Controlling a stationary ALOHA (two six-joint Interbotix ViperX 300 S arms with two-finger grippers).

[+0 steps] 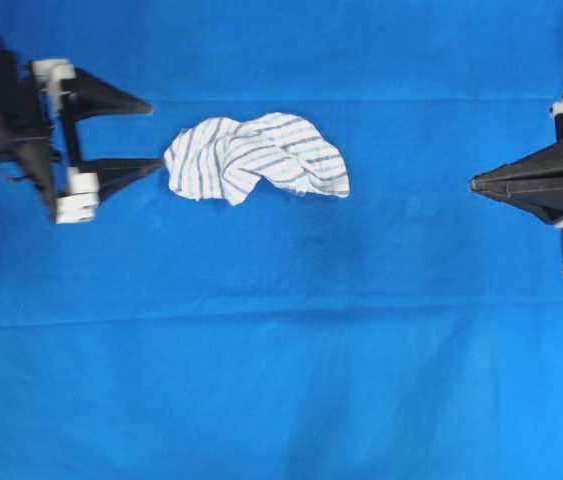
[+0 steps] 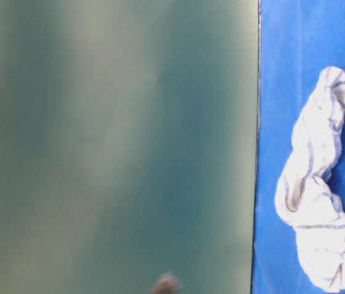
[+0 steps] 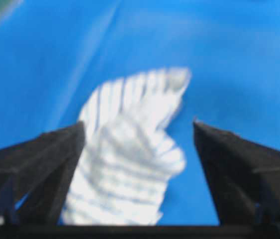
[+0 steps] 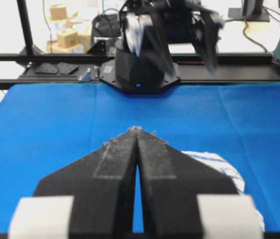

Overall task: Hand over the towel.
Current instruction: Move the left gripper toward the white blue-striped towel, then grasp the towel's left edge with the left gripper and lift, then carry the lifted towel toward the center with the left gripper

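Note:
The towel (image 1: 256,155), white with thin blue-grey stripes, lies crumpled on the blue sheet a little left of centre. My left gripper (image 1: 153,135) is open just to its left, the nearer fingertip almost at the cloth's edge. From the left wrist the towel (image 3: 130,154) shows between and ahead of the spread fingers (image 3: 45,159), nothing gripped. At the far right my right gripper (image 1: 474,183) is shut and empty, well away from the towel. Its wrist view has the closed tips (image 4: 137,130) in front, with the towel (image 4: 219,167) partly hidden behind them. The table-level view catches the towel (image 2: 319,184) at its right.
A large plain blue sheet (image 1: 281,350) covers the table. The left arm's black base (image 4: 140,74) and a black frame rail stand at the far edge in the right wrist view. A blurred green panel (image 2: 117,147) fills most of the table-level view.

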